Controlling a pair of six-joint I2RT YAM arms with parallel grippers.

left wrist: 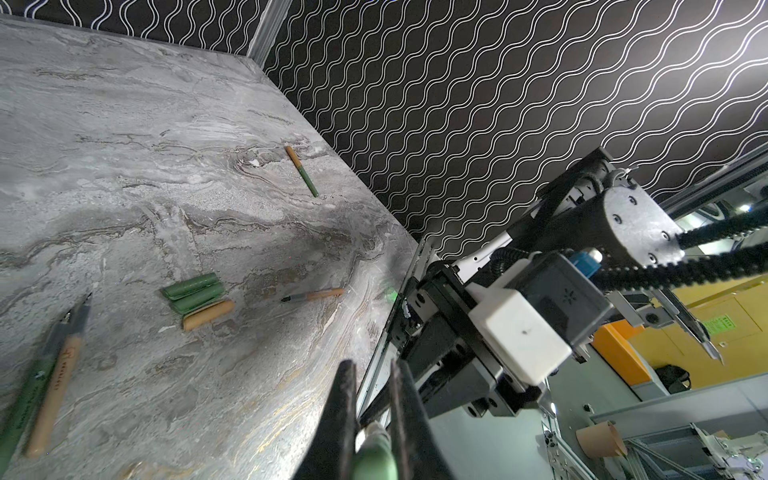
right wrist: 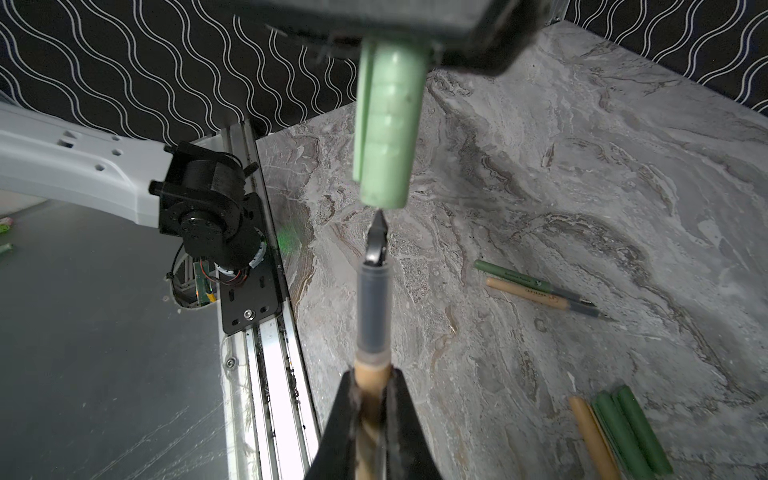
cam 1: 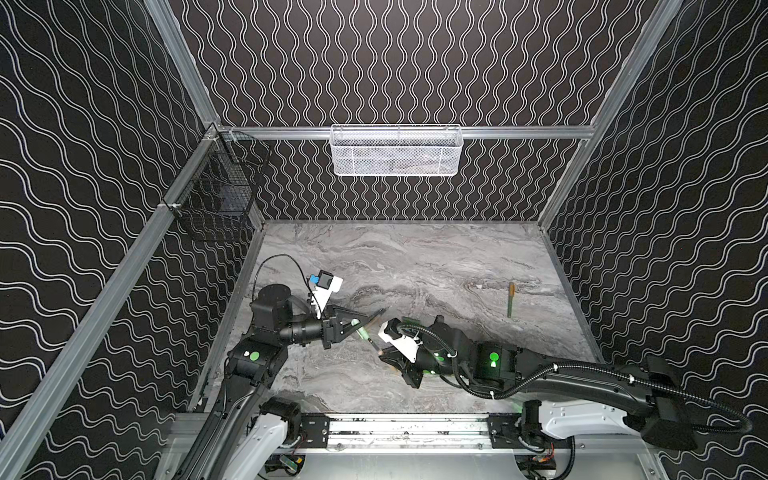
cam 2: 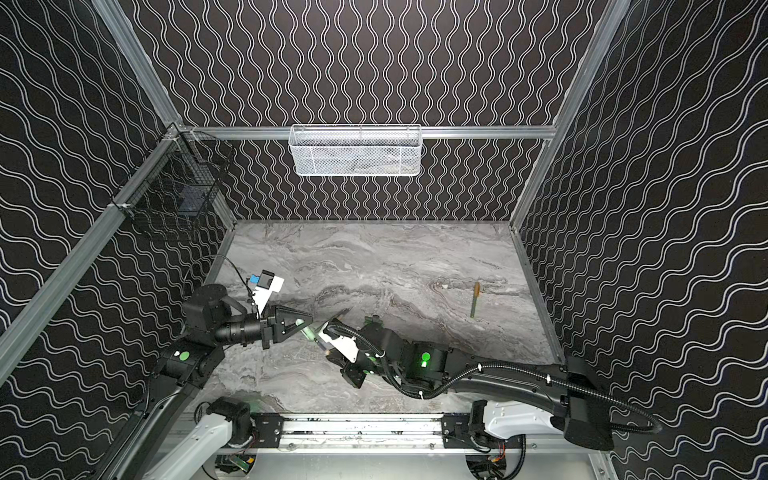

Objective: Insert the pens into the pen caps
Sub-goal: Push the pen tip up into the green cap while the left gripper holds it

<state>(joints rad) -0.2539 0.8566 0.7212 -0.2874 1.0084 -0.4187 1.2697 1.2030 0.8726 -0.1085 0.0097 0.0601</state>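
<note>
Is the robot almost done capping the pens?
Not yet. One capped pen lies finished. The left gripper holds a green cap, and the right gripper holds a pen, its tip right at the cap's mouth. Three loose pens and three loose caps wait on the table.

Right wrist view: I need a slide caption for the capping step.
Right gripper holds a tan pen, nib at the mouth of the green cap in the left gripper.

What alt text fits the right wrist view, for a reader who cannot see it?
The right gripper holds a tan pen, its dark tip just at the mouth of a pale green cap held by the left gripper. Two more pens and three caps lie on the grey marble table.
</note>
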